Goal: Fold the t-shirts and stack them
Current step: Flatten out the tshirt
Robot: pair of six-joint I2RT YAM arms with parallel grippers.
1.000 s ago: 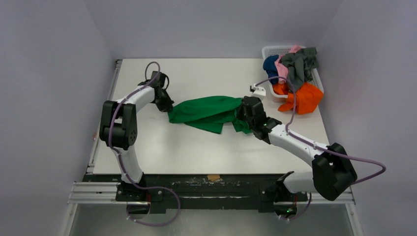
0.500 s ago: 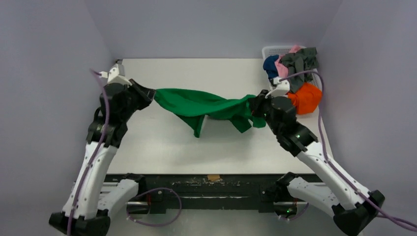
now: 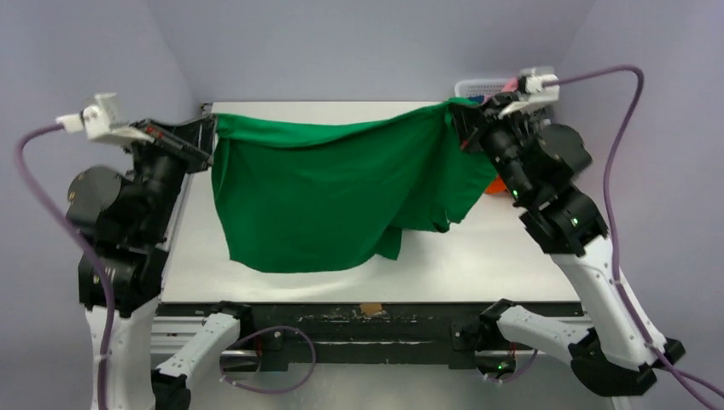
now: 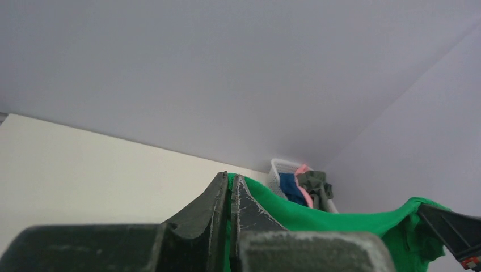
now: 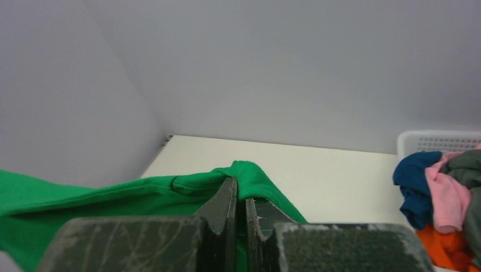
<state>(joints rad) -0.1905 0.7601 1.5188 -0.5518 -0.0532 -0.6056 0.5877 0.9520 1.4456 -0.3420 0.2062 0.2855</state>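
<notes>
So the left gripper (image 3: 208,138) and right gripper (image 3: 458,117) are each pinching a top corner of the green t-shirt (image 3: 333,196) (jaws clamped tight on cloth), dangling it spread above the table (image 3: 495,256).

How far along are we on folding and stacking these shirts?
Done: nothing folded or stacked yet. In hand: the green t-shirt hangs spread above the table, left fingers and right fingers each shut on a top corner. Left: fold it, then the navy shirt, pink shirt, grey shirt and orange shirt piled at the basket.
</notes>
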